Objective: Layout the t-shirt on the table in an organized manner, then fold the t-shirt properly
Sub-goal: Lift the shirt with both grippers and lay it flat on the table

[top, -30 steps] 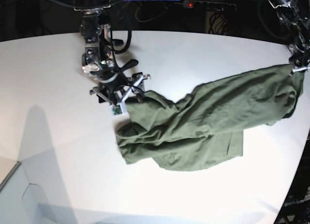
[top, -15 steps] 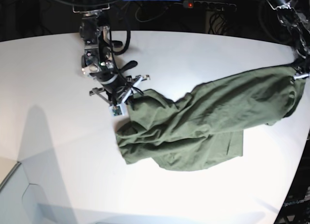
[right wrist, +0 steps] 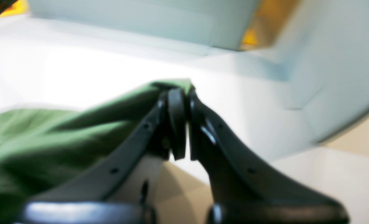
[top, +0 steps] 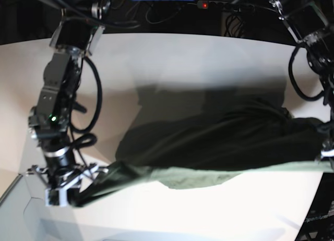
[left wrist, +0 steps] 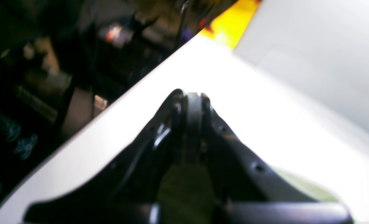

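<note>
olive t-shirt (top: 219, 147) now lifted and stretched between right gripper (right wrist: 179, 93) and left gripper (left wrist: 193, 98), both clamped on cloth; ready for laying flat on table (top: 172, 58).

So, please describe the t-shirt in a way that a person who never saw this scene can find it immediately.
Look at the wide white table between the two black arms. Stretched across it, from the right hand to the left hand, hangs the t-shirt. It is the only cloth here, olive green, pulled taut with its middle sagging.
</note>
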